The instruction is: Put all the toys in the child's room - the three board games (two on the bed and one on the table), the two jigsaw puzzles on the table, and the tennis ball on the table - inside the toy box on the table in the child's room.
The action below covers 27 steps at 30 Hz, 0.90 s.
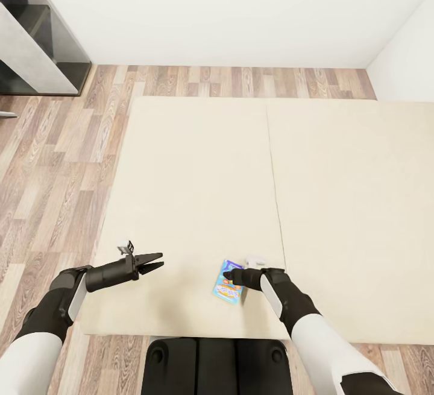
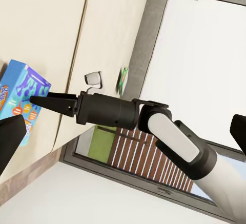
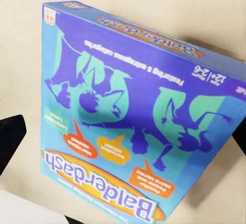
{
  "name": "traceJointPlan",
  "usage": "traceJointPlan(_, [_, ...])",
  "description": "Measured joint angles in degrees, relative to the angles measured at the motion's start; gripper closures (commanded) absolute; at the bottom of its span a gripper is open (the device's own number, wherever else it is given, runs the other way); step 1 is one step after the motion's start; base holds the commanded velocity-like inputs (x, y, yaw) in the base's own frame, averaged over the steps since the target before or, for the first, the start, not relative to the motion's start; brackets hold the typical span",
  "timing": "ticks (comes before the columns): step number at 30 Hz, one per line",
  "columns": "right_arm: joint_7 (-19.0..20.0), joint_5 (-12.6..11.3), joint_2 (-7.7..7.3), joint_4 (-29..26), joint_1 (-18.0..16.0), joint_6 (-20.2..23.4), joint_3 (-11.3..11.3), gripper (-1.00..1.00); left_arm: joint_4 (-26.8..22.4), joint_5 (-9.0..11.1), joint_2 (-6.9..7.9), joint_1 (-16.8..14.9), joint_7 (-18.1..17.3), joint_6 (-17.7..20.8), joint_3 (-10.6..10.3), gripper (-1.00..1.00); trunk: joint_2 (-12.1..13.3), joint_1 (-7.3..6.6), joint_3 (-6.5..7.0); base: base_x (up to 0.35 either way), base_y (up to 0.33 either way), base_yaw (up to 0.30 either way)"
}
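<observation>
Blue "Balderdash" board game (image 1: 228,281) lying flat on the left mattress pad of the bed (image 1: 199,190), near the bed's front edge and just left of the seam between the two beige pads. Right claw (image 1: 228,274) over the box, fingers spread either side of it, released. Left claw (image 1: 154,260) apart to the left, above bare mattress, fingers parted and empty. Wood-plank floor (image 1: 54,166), white walls, grey shelving (image 1: 36,39) at far left.
</observation>
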Motion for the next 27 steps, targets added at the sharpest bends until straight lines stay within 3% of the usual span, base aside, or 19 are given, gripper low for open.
traceJointPlan(27, [0.26,-0.37,0.0,-0.21,0.02,0.02,0.05,-1.0,0.0,-0.01,0.07,0.0,-0.04,-0.01,0.02,-1.0,0.0,0.0,0.0,0.0,0.0,0.0])
